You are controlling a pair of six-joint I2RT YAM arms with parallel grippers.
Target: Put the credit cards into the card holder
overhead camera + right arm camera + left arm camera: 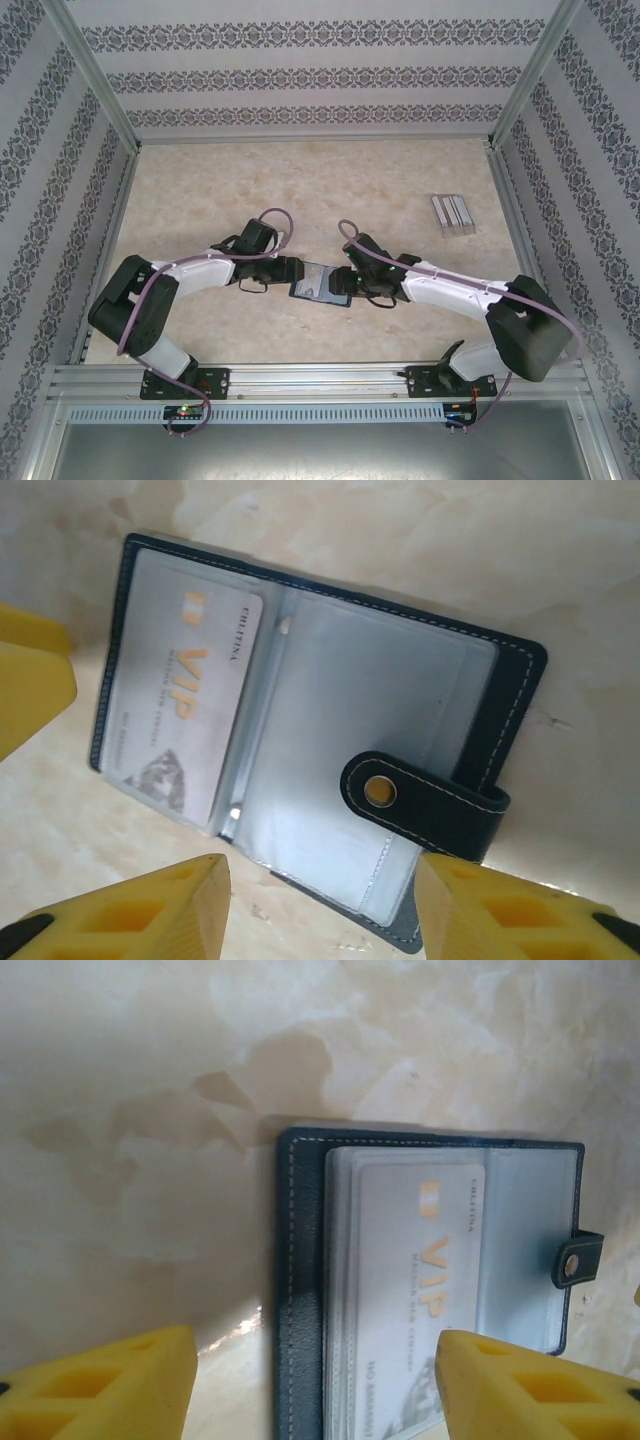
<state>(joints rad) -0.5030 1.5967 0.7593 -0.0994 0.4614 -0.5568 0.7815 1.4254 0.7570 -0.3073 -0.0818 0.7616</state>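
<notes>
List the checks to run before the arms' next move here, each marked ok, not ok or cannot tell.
1. Card holder lies open on the table: ok.
2. VIP card sits in a clear sleeve: ok.
3. Clasp tab unfastened: ok.
4. Left gripper open, holding nothing: ok.
5. Right gripper open, holding nothing: ok.
6. All cards loaded: cannot tell.
</notes>
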